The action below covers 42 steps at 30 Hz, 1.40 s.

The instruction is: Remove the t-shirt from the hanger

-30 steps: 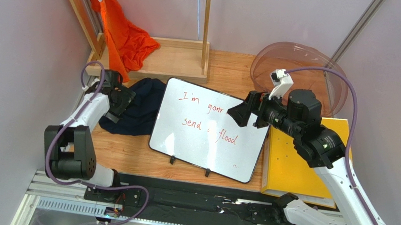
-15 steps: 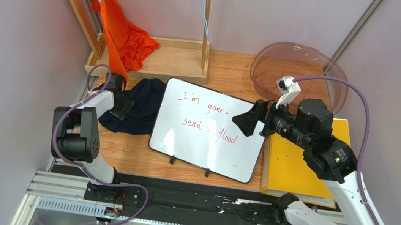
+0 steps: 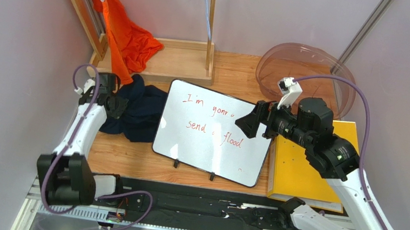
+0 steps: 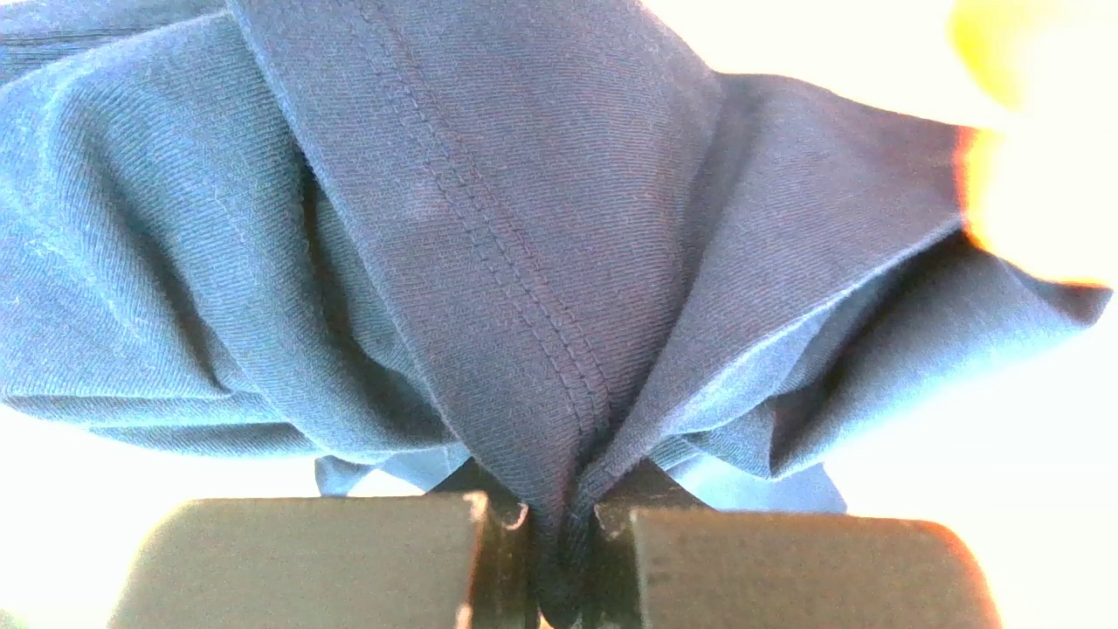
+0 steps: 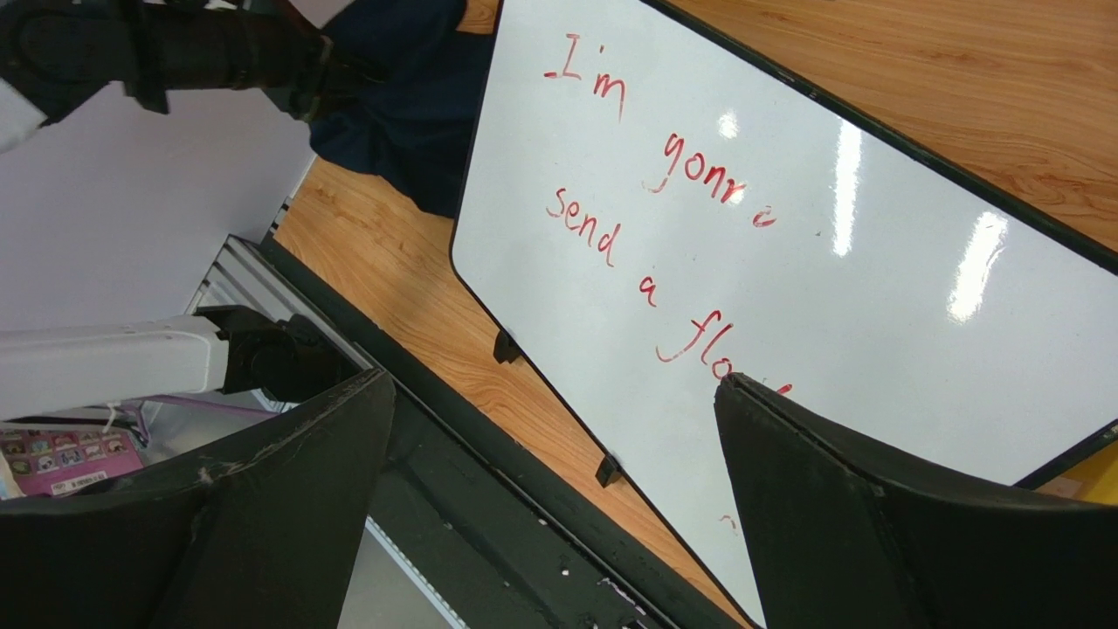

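left wrist view: clamped with left jaws on seamed fold of crumpled navy cotton t-shirt (image 4: 499, 262); right jaws wide, empty; hanger by rack's right post, removal apparently finished.

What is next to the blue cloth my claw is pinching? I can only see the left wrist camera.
Observer: The dark blue shirt lies on the wooden table, right beside a whiteboard with red writing.
Operator: Where's my other claw?
Observer: The right claw is open, hovering above the whiteboard's right part.
Operator: Is anything behind the shirt?
Observer: An orange cloth drapes from a wooden rack down onto its base.
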Each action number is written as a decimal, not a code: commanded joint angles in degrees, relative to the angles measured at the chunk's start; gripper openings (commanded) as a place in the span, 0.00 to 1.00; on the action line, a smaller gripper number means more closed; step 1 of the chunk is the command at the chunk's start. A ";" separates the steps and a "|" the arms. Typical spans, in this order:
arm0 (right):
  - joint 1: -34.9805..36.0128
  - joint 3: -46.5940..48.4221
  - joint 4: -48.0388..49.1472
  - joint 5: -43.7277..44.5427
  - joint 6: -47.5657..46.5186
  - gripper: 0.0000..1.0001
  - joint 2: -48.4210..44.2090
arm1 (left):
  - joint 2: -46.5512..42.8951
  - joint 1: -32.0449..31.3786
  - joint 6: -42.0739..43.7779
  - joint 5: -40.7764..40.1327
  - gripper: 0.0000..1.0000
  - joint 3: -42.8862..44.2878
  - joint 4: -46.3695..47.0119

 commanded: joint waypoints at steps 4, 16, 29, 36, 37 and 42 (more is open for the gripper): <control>0.48 0.64 2.16 -2.17 -0.71 1.00 1.30 | -20.17 0.27 4.19 -0.84 0.00 7.18 -3.41; 2.77 0.38 9.10 -3.58 -0.35 1.00 5.34 | -30.49 0.35 6.41 18.12 0.00 16.76 0.98; 14.26 5.64 25.54 -4.73 -7.64 1.00 17.90 | -26.80 -11.41 0.00 34.06 0.00 21.94 7.22; 20.69 11.88 30.72 -0.78 -15.02 1.00 25.11 | -28.55 -15.29 -5.28 36.34 0.00 21.96 8.01; 21.13 12.24 32.38 -0.25 -15.64 1.00 25.73 | -28.90 -15.46 -6.50 36.61 0.00 21.60 8.01; 22.72 14.08 37.49 0.72 -17.84 1.00 30.21 | -29.00 -15.82 -9.06 40.99 0.00 20.46 10.56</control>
